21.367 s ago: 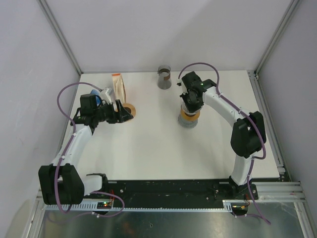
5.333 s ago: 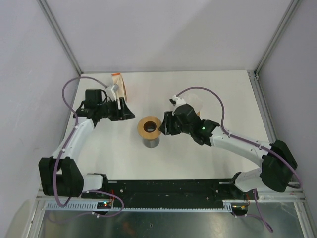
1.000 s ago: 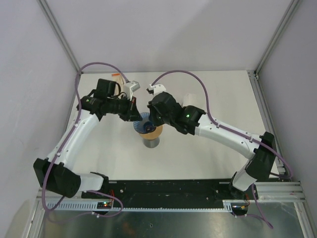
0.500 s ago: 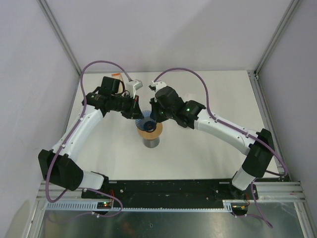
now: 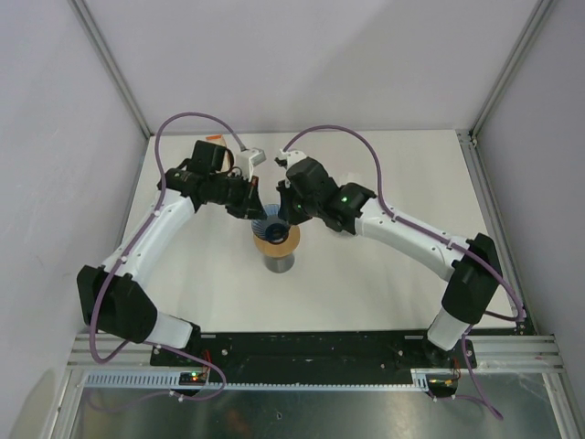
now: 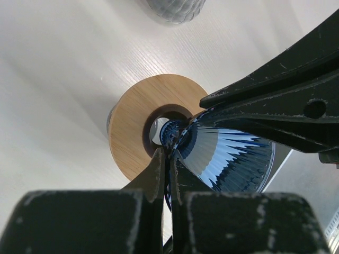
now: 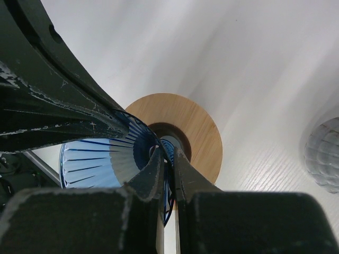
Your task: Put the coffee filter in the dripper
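Observation:
The dripper [image 5: 285,241] is a wooden ring on a grey glass base, standing mid-table. A blue and white pleated coffee filter [image 5: 267,225] hangs tilted over it, its narrow end at the ring's hole. My left gripper [image 5: 258,213] is shut on the filter's wall from the left. My right gripper [image 5: 281,217] is shut on it from the right. In the left wrist view the left gripper [image 6: 170,154] pinches the filter [image 6: 228,159] above the wooden ring [image 6: 132,132]. In the right wrist view the right gripper [image 7: 167,152] pinches the filter [image 7: 98,164] over the ring [image 7: 198,127].
A dimpled glass [image 6: 175,8] stands on the table just beyond the dripper, also seen as a dimpled glass [image 7: 324,153] in the right wrist view. An orange-brown packet [image 5: 213,139] peeks out behind the left arm. Frame posts stand at the table's back corners.
Both wrists have shifted slightly towards each other, still gripping the filter. The filter has stayed over the dripper, barely moving.

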Tool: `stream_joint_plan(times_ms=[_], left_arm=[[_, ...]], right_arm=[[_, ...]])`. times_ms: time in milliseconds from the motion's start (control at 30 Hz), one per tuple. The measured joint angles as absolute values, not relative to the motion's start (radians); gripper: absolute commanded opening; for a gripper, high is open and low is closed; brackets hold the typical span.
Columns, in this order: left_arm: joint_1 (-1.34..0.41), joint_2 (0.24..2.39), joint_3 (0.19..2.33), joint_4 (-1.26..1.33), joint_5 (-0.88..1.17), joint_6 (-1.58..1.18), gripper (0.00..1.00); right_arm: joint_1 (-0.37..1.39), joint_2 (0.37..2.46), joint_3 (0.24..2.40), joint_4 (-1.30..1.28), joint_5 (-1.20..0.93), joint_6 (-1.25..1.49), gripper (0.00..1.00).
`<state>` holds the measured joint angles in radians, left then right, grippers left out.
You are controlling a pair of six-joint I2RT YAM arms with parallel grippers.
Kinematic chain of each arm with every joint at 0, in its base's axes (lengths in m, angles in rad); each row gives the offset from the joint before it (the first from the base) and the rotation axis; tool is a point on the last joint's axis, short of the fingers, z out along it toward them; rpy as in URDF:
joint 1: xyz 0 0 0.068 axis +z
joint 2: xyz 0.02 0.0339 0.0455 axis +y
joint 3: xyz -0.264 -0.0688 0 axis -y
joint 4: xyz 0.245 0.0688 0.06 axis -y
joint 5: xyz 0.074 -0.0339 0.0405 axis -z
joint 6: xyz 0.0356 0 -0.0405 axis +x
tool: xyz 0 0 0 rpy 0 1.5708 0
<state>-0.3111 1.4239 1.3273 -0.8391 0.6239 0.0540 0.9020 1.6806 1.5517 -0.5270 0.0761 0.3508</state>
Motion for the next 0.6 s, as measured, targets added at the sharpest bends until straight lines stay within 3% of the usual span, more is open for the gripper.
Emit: stream_joint_plan(times_ms=[600], left_arm=[[-0.307,1.451,1.264,-0.796,0.633,0.089,0.0]], right_arm=[[0.896,1.697,1.483,-0.454,0.06,0.315,0.0]])
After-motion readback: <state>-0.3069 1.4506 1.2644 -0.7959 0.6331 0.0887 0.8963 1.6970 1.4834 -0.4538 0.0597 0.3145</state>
